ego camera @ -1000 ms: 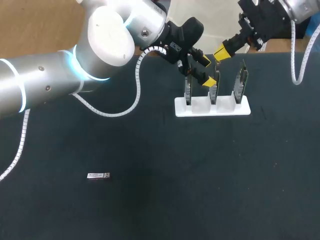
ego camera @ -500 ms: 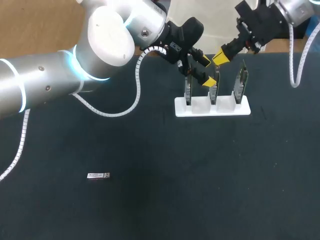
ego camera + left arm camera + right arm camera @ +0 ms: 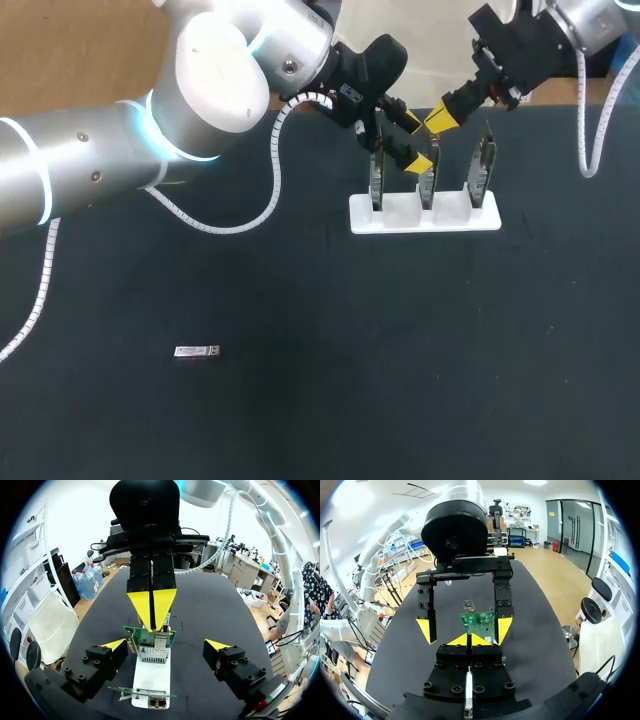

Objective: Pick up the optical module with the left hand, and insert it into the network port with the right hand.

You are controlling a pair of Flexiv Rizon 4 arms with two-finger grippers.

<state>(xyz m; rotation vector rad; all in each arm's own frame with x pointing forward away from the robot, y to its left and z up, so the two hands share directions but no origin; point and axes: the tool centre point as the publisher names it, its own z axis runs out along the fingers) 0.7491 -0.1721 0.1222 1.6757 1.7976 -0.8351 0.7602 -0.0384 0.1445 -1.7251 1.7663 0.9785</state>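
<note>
Right gripper (image 3: 438, 118), tips pressed together, has edged closer to the middle board (image 3: 428, 186); left gripper (image 3: 415, 142) stays spread wide astride it. Module (image 3: 197, 351) lies unmoved.

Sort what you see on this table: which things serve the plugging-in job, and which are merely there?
Job: module, circuit boards with ports, left tool, right tool.
Merely there: white stand, black table.
</note>
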